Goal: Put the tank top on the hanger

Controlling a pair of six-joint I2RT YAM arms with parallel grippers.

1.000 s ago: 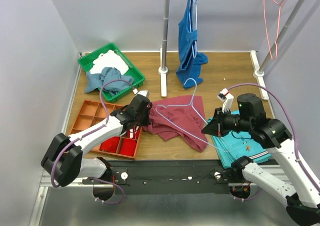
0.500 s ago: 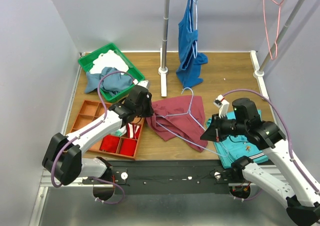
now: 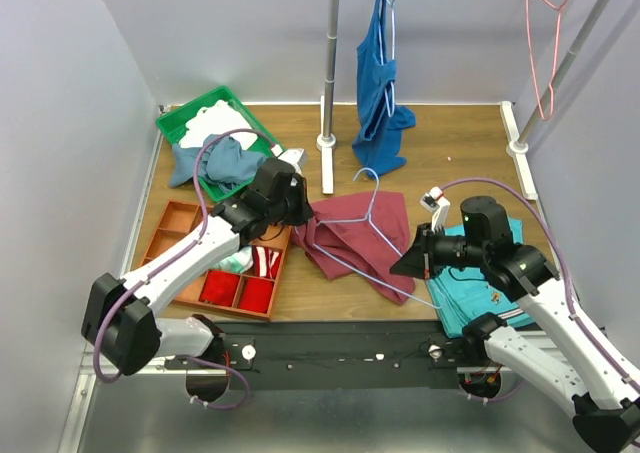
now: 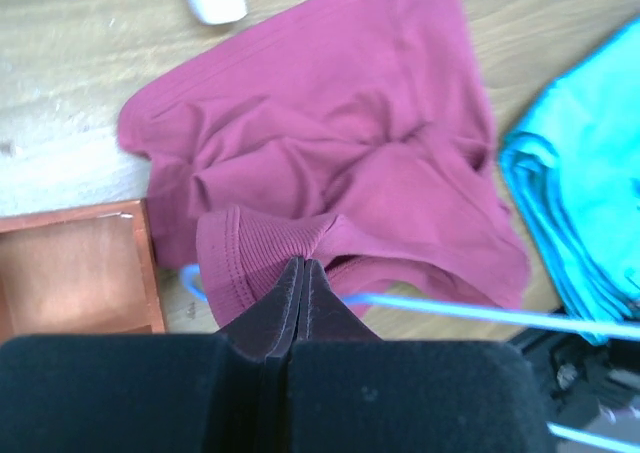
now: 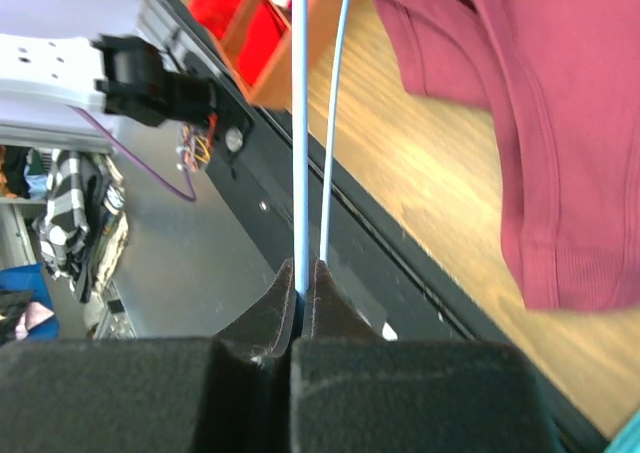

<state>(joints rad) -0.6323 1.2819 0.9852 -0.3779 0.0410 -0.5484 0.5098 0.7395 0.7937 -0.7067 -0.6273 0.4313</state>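
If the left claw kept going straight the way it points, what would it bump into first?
Probably more of the maroon cloth tank top: the left claw pinches a fold of it, and the rest lies bunched straight ahead.

Readable text, brands, numbers: none in any view.
Print on tank top (image 4: 330,143): none legible, plain maroon cloth.
Marking on hanger (image 5: 300,123): none legible, bare pale wire.
White tag (image 3: 432,200): too small to read.
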